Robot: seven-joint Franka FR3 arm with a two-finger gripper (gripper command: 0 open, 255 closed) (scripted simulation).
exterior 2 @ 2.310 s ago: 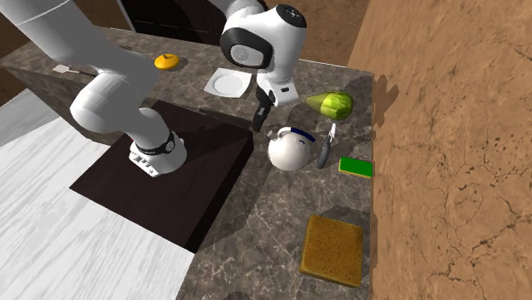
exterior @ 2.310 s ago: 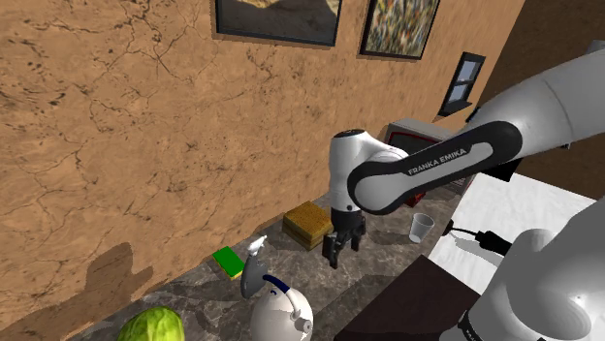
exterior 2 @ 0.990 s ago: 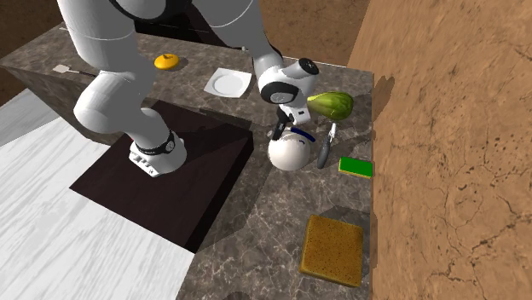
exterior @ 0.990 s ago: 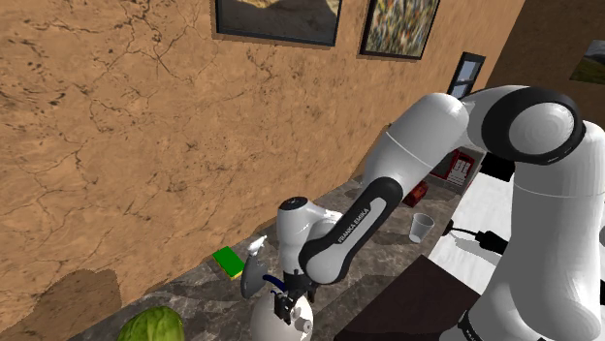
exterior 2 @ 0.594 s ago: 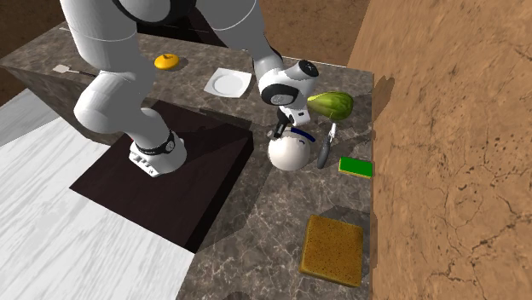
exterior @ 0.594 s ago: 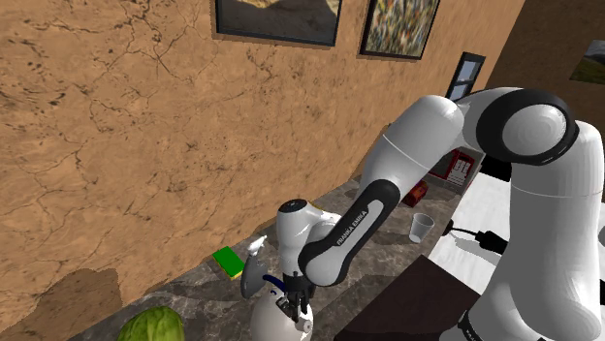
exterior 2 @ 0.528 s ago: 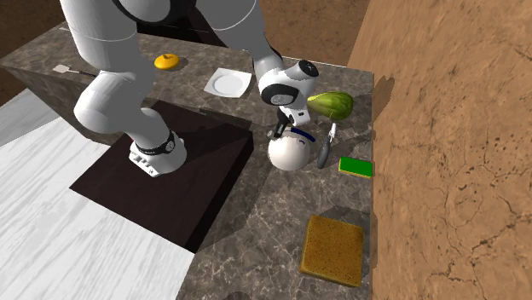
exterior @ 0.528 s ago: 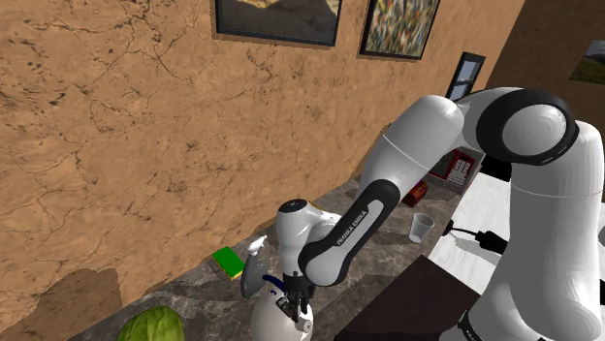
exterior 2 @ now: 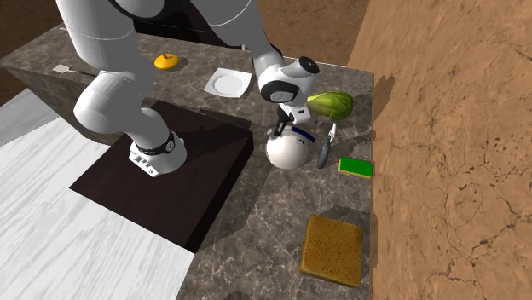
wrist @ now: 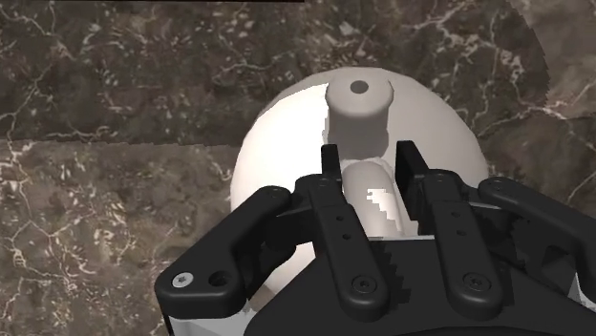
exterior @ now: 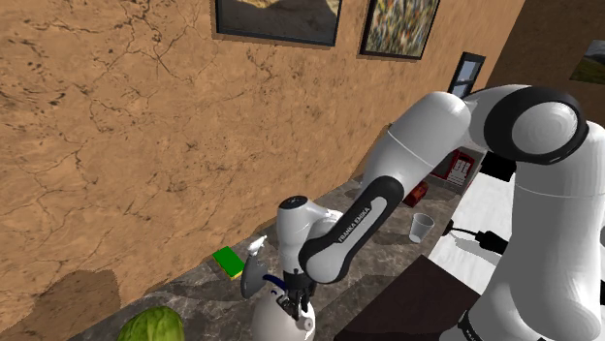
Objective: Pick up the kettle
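The round white kettle [exterior 2: 287, 153] is at the dark marble counter [exterior 2: 273, 222], close beside the stand and near a green cabbage [exterior 2: 331, 105]. The black gripper [wrist: 371, 164] reaches down onto its top, with its 2 fingers pinching the pale handle [wrist: 368, 191] between them; the spout shows just beyond the fingertips
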